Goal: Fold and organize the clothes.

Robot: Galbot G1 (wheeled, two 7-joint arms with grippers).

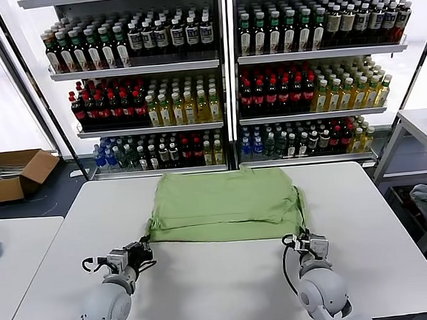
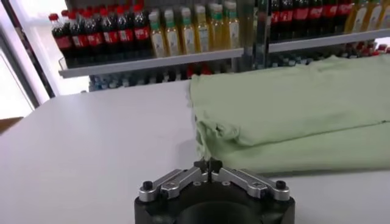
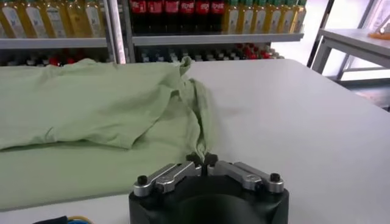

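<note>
- The left hand is seen low over the white tabletop at the near left corner of the light green soft cotton shirt; its fingers are pressed together, and in the left wrist view the tips meet right at the shirt's near edge, so a thin pinch of hem is judged to be held, though the cloth between the tips cannot be made out
- The right hand is placed likewise at the near right corner, fingers drawn together; in the right wrist view the tips close on the hanging end of a gathered, seam-like ridge of the shirt
- The shirt is laid flat across the middle of the tabletop toward the far side, already doubled, with an upper layer lying over a lower one whose near strip shows below it; no collar, buttons or print are visible from this side
- The fabric is judged light, limp and easily wrinkled: it will sag between two held points, stretch little, and slide readily over the smooth tabletop
- The best hold is judged to be the two near corners or hem ends, both layers pinched together, so that the edge is carried evenly; a one-layer pinch could let the fold peel apart
- Behind the tabletop, metal shelves of bottled drinks are seen, well apart from the work
</note>
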